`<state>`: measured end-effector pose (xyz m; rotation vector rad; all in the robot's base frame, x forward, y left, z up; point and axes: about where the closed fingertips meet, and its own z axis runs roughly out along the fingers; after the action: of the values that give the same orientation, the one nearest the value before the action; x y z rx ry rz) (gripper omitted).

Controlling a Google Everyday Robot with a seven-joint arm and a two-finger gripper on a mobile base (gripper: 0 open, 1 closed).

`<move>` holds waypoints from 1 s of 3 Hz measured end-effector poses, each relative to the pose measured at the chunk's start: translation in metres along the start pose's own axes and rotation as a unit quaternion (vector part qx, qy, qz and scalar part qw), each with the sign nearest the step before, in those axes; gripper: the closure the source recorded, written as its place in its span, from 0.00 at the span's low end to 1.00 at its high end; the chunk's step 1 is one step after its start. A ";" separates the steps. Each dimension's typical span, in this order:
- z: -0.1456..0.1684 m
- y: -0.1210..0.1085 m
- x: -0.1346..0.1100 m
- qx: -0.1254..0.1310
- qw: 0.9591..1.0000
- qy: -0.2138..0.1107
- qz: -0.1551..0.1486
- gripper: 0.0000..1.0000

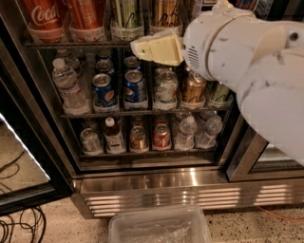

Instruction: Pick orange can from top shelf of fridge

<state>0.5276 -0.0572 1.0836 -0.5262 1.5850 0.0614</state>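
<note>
The orange can (166,14), slim and amber-gold with dark script, stands on the top shelf (71,44) of the fridge (190,190), cut off by the picture's top edge. Left of it stand a pale striped can (126,16), a deeper red-orange can (86,16) and a Coca-Cola can (42,16). My cream gripper (154,48) points left in front of the shelf's front edge, just below the orange can and holding nothing visible. My large white arm (247,61) covers the fridge's upper right.
The middle rack holds a water bottle (66,84), two Pepsi cans (105,90), a pale can and a bronze can (194,88). The bottom rack holds small bottles and cans (161,135). A clear plastic bin (159,228) sits on the floor in front. Cables (19,228) lie at the left by the open door (21,190).
</note>
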 end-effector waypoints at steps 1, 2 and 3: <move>0.009 -0.003 -0.009 0.000 0.999 -0.027 0.018 0.00; 0.036 0.016 -0.009 -0.032 0.998 -0.040 0.048 0.00; 0.036 0.016 -0.009 -0.032 0.998 -0.040 0.048 0.00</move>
<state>0.5556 -0.0275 1.0839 -0.4916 1.5334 0.2038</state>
